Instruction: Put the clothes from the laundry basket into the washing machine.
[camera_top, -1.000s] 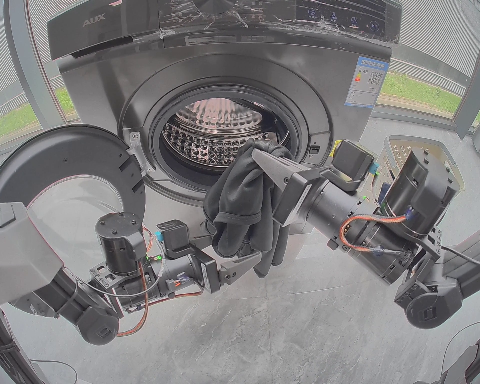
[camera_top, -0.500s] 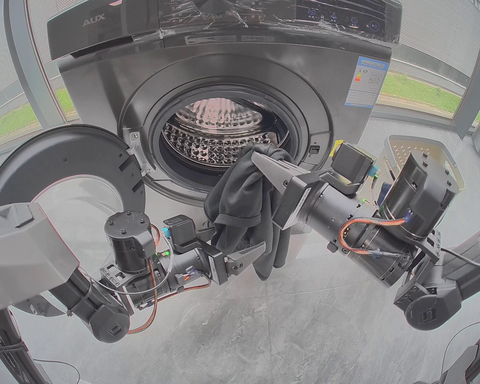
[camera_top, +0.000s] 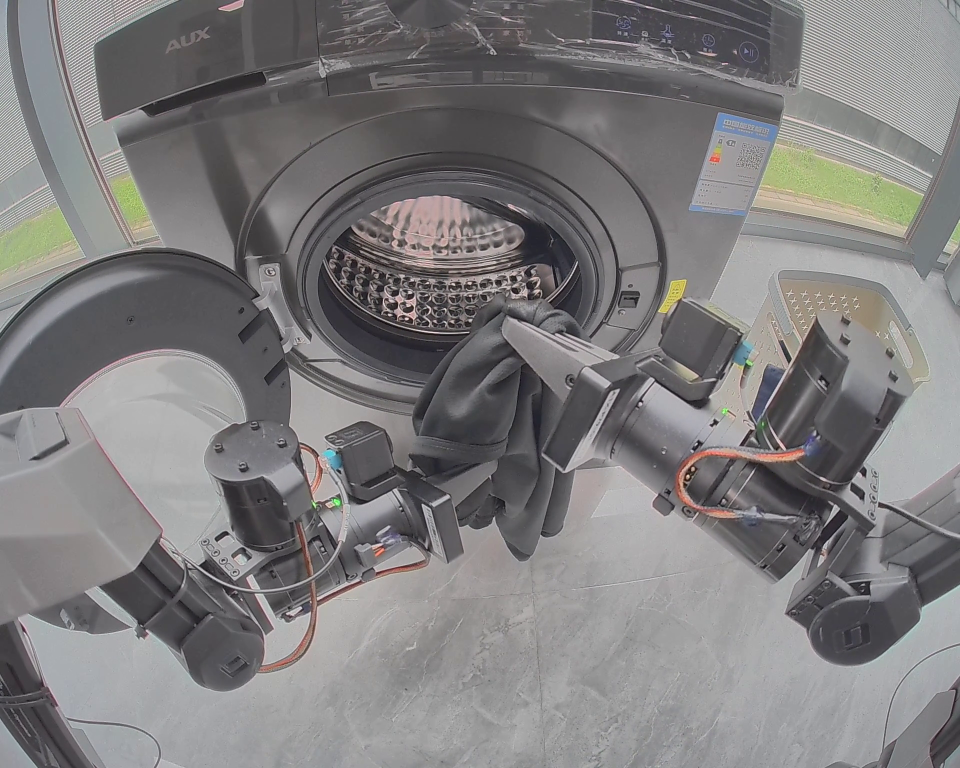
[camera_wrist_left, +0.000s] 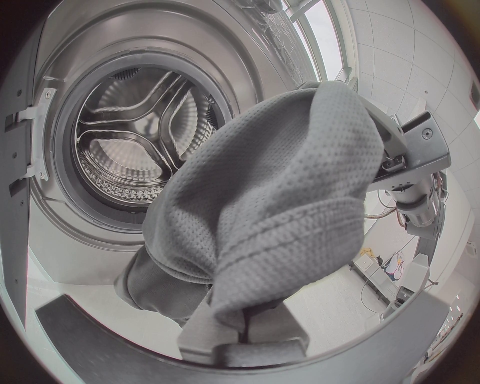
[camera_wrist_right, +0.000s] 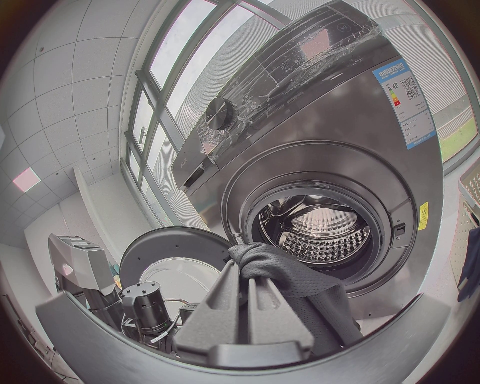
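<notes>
A black garment (camera_top: 490, 420) hangs in front of the washing machine's open drum (camera_top: 430, 260), just below its lower rim. My right gripper (camera_top: 512, 328) is shut on the garment's top fold, its fingers pressed together on the cloth (camera_wrist_right: 280, 270) in the right wrist view. My left gripper (camera_top: 478, 497) sits lower, with its fingers buried in the garment's hanging lower part. In the left wrist view the cloth (camera_wrist_left: 270, 200) drapes over that gripper (camera_wrist_left: 245, 320), which is shut on the hem. The laundry basket (camera_top: 850, 300) stands at the right behind my right arm.
The round door (camera_top: 130, 330) is swung open to the left, close behind my left arm. Something dark blue (camera_top: 768, 385) lies in the basket. Grey tiled floor (camera_top: 560, 650) stretches in front of the machine. Windows flank the machine.
My left gripper moved up and to the right into the garment's lower part and went from open to shut on it. The right gripper and garment shifted slightly lower.
</notes>
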